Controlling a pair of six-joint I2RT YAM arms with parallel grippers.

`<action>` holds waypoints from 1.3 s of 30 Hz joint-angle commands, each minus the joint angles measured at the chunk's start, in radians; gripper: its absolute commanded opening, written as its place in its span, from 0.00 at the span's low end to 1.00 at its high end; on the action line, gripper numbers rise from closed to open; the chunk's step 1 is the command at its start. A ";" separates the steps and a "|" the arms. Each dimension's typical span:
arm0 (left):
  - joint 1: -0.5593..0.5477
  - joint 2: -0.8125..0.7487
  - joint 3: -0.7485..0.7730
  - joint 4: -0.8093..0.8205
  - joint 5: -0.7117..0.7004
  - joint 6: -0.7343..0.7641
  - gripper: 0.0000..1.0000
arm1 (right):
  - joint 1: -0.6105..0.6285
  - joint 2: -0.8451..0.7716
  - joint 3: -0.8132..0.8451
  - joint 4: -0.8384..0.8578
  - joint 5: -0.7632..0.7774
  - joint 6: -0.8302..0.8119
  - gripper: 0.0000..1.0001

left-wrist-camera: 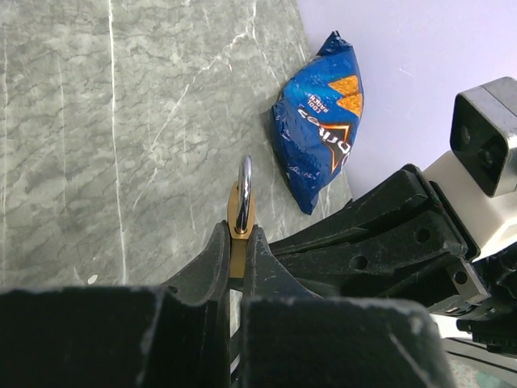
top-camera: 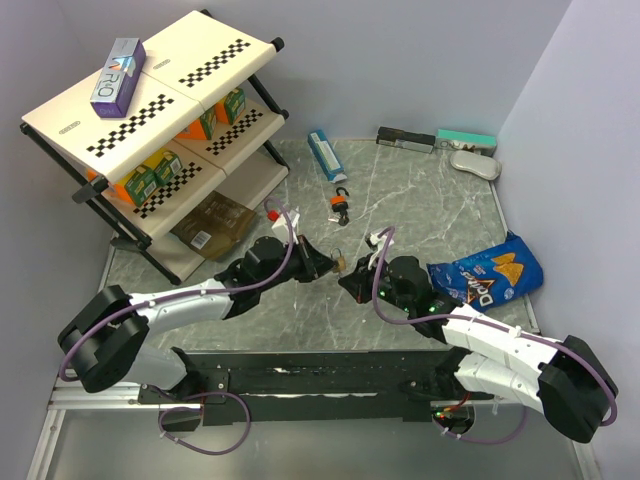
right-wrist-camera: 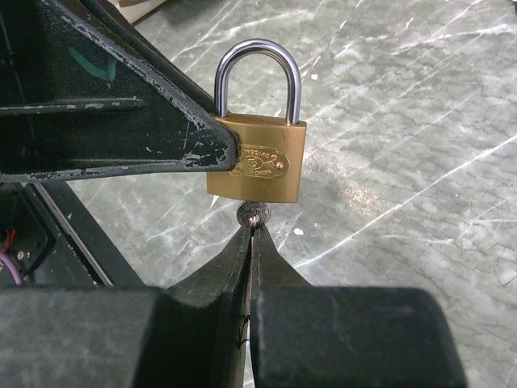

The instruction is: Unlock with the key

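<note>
**Key position and orientation**
- The key (right-wrist-camera: 254, 213) sits at the underside of the brass padlock (right-wrist-camera: 257, 158). Both are held above the middle of the surface (top-camera: 430, 210), slightly toward its near edge.
- The key's long axis runs in line with the padlock body. Its tip points toward the keyway and its head toward the right end effector (right-wrist-camera: 253, 236).

**End effector state**
- The right end effector is closed tight on the key, with its fingers pressed together.
- The left end effector (left-wrist-camera: 237, 242) is clamped on the padlock body from the side.
- The padlock is upright in the right wrist view, and both shackle legs enter the body.

**Hidden or unclear items**
- Only a small rounded metal portion of the key shows. The blade is hidden at the lock and the head shows at the fingertips, so insertion depth cannot be determined.
- In the left wrist view the padlock appears edge-on, with its lower body concealed between the fingers.
- An orange padlock (top-camera: 343, 206) lies beyond the end effectors, toward the far edge. The small dark items at it cannot be made out.

**Markings**
- The brass padlock face carries an embossed emblem with lettering that is too small to read.
- The blue bag (top-camera: 487, 275) near the right edge reads "Doritos".
- A carton (top-camera: 118, 77) lies on top of the shelf rack (top-camera: 70, 110) at the far-left corner. It bears large letters that appear to read "VIRO".
</note>
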 commanded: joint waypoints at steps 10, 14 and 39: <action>-0.087 0.000 0.050 -0.151 0.009 -0.079 0.01 | -0.030 -0.023 0.081 0.167 0.053 -0.010 0.13; -0.063 -0.002 0.064 -0.118 -0.092 -0.119 0.01 | -0.019 -0.054 0.075 0.066 0.005 -0.018 0.23; -0.015 0.066 0.145 -0.117 -0.103 -0.111 0.01 | 0.159 0.062 0.240 -0.261 0.364 -0.127 0.44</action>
